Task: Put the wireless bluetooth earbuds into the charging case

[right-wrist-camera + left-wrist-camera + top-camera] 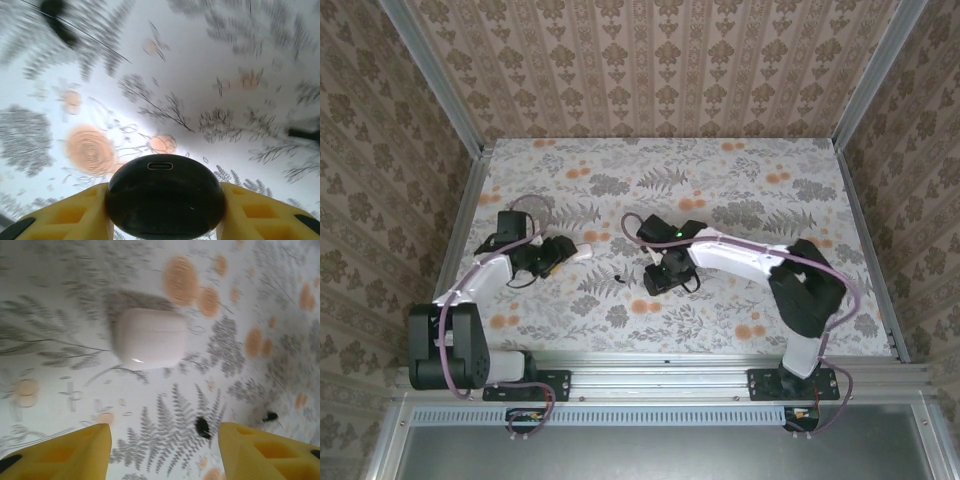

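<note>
Left tool (pixel 162 450) held apart before the charging case (pixel 150 338); right tool (pixel 165 186) clamped on a glossy black pod (pixel 165 205), judged liable to slip.

Counter (pixel 750 170): I log a white surface printed with grey ferns and orange flowers, running edge to edge. Lying on it: one white charging case (pixel 586 252), left of centre; two small black bits (pixel 620 279) near it, toward the near edge.
</note>
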